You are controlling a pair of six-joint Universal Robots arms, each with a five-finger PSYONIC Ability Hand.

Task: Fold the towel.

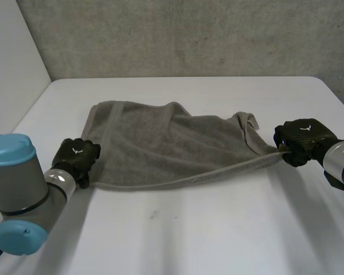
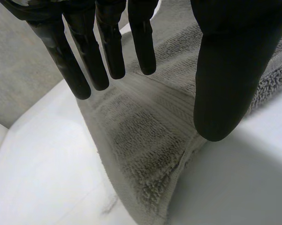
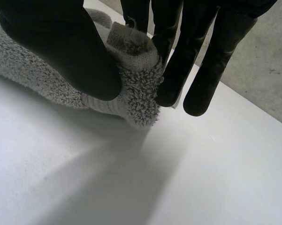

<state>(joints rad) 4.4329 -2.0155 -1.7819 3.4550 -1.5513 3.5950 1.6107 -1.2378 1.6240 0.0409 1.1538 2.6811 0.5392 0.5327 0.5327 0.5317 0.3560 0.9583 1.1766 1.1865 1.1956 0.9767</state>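
A grey towel [image 1: 160,143] lies spread across the middle of the white table [image 1: 177,229], its right part rumpled. My left hand [image 1: 75,157] hovers at the towel's near left corner [image 2: 150,164]; its fingers [image 2: 110,51] and thumb [image 2: 225,84] are straight and apart, above the cloth and holding nothing. My right hand [image 1: 300,140] is at the towel's near right corner. There the thumb [image 3: 61,51] and fingers [image 3: 178,61] pinch the corner [image 3: 136,79] and lift it slightly off the table, so the near edge runs taut toward it.
A grey wall [image 1: 189,34] stands behind the table's far edge. The table's left edge runs close to my left arm [image 1: 17,195]. Bare table lies in front of the towel and to its right.
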